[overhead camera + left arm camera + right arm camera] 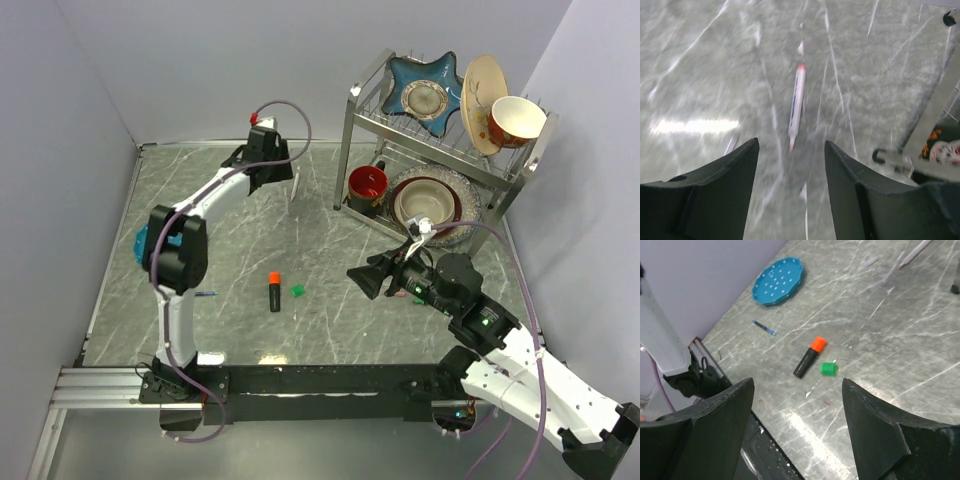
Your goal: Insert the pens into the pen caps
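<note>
A thin white pen with a reddish far end lies on the grey table, just ahead of my open, empty left gripper; it also shows in the right wrist view. In the top view this gripper is at the back of the table. A short black marker with an orange end lies mid-table, a small green cap right beside it. A thin blue pen lies further left. My right gripper is open and empty, above the table to the right of them. The green-tipped marker and the other caps are partly hidden by my right gripper in the top view.
A metal dish rack with plates, bowls and a red mug stands at the back right; its leg is close to my left gripper. A teal perforated plate lies at the left, partly behind the left arm.
</note>
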{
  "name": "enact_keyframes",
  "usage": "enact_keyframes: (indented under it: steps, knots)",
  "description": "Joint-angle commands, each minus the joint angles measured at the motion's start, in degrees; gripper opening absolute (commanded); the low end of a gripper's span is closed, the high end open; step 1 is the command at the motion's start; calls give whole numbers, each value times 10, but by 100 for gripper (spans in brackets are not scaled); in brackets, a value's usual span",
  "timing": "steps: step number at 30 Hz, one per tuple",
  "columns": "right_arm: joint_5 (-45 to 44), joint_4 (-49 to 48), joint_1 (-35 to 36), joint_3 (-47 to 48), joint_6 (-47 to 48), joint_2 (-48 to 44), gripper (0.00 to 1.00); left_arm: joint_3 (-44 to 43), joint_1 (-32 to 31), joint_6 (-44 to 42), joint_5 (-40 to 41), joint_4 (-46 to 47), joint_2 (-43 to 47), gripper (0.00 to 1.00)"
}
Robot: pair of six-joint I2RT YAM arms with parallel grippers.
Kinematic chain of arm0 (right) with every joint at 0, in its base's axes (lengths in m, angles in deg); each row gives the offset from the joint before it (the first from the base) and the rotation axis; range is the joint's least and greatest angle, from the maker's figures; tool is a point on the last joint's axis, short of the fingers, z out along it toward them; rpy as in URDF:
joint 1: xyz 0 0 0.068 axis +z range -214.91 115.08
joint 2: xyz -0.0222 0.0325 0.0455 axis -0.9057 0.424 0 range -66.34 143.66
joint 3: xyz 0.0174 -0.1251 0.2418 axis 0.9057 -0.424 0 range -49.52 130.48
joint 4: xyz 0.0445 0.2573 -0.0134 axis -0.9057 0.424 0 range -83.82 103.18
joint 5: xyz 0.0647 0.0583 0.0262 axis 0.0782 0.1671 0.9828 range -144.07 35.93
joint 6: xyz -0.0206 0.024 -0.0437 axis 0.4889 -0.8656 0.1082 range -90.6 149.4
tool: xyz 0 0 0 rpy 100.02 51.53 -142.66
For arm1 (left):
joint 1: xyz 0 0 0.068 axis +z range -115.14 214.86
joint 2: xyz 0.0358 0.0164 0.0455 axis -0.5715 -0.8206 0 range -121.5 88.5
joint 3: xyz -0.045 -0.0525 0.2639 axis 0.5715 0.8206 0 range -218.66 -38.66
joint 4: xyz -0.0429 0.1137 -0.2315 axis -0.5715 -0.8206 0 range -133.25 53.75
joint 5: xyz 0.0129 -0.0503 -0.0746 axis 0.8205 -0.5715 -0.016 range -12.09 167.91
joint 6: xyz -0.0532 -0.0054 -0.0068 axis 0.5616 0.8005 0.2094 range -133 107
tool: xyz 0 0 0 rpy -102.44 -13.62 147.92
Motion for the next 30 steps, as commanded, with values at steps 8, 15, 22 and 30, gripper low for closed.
enact_keyframes:
  steps: [8, 15, 22, 30]
  knots:
    - [-25, -9, 2, 41, 24, 16, 74, -181, -3, -27, -46, 42, -179, 54]
    - [-58, -6, 2, 35, 34, 5, 73, -221, -3, -14, -37, 29, -223, 50]
    - [-41, -10, 2, 38, 39, 10, 73, -223, -3, -10, -27, 5, -245, 44]
    - [-56, -10, 1, 42, 39, 0, 74, -203, -15, -23, -11, -12, -243, 39]
